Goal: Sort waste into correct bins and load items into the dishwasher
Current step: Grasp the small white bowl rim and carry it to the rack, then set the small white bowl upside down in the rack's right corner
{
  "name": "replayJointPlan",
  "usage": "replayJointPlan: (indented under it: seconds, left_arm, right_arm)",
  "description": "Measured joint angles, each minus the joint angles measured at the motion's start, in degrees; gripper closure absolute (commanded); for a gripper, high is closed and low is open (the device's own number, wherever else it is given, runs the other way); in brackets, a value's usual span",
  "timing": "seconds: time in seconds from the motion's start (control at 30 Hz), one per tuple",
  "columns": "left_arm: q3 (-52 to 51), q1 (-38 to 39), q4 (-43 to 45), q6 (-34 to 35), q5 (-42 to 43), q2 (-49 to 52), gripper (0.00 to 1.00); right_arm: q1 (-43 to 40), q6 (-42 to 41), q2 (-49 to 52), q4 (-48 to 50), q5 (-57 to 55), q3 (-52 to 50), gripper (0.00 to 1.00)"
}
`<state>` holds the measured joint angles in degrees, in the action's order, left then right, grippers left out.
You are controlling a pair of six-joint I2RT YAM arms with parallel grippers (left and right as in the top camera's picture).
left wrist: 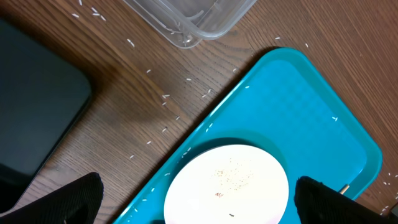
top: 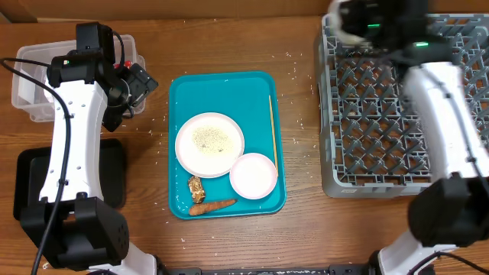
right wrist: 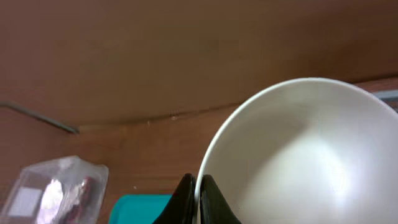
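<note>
Pinching the white bowl (right wrist: pixel 298 155) by its rim, the right claw (right wrist: pixel 197 186) grips; the left claw (left wrist: pixel 199 198) gapes.

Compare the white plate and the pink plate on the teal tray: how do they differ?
The white plate is larger than the pink plate. The white plate carries fine crumbs; the pink plate looks clean. Both are round and lie flat on the teal tray.

No lettering, label, brand or number can be read in any view. The teal tray (top: pixel 221 92), grey dish rack (top: pixel 367 114) and clear tub (top: pixel 27 88) show plain surfaces; the red wrapper (right wrist: pixel 83 190) in the tub is blurred.
</note>
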<state>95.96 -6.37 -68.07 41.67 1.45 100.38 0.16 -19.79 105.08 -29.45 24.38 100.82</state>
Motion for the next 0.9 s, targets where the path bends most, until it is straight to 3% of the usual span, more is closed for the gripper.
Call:
replayJointPlan:
  seconds: [0.13,0.27,0.47,0.67,0.9]
  left_arm:
    - [0.0,0.0,0.0,0.0,0.0,0.0,0.0]
    - [0.0,0.0,0.0,0.0,0.0,0.0,0.0]
    - [0.0,0.0,0.0,0.0,0.0,0.0,0.0]
    - [0.0,0.0,0.0,0.0,0.0,0.0,0.0]
    - [0.0,0.0,0.0,0.0,0.0,0.0,0.0]
  right_arm:
    - [-9.9,-1.2,4.3,2.9,17.3,0.0,0.96]
    - [-13.9,-2.4,9.0,2.5,24.9,0.0,0.96]
    - [-18.1,-6.0,12.6,3.6,30.6,-0.5,0.96]
    - [-27.4,-10.9,12.6,14.6,41.4,-0.6,0.96]
    - [-39.7,-15.0,12.6,13.6,42.2,-0.6,0.96]
